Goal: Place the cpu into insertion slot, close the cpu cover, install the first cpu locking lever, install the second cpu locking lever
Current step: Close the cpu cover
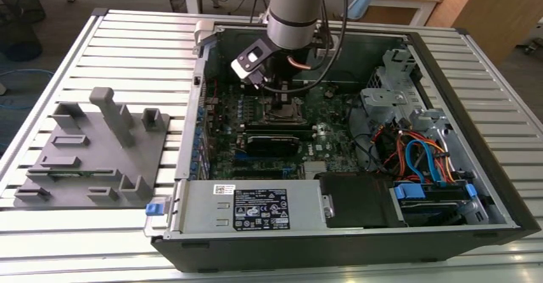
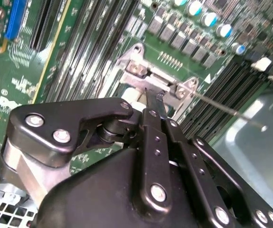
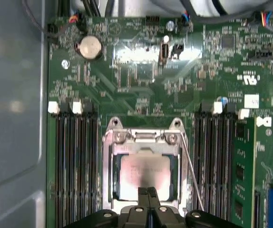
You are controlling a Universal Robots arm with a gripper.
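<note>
The claw [image 3: 148,191] is seen clenched, nothing visibly held, its tips at the edge of the cpu [image 3: 143,173]. The cpu is seated in the insertion slot [image 3: 109,178], with the cpu cover [image 3: 143,141] apparently lowered over it. Beside it, the locking lever [image 3: 192,175] appears unlatched. Lever installation is judged in hand, calling for a controlled push on that thin rod.

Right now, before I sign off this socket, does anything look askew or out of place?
Yes: the thin locking lever beside the cpu cover slants outward rather than lying along the cover, so it looks unlatched. The cpu sits square.
</note>
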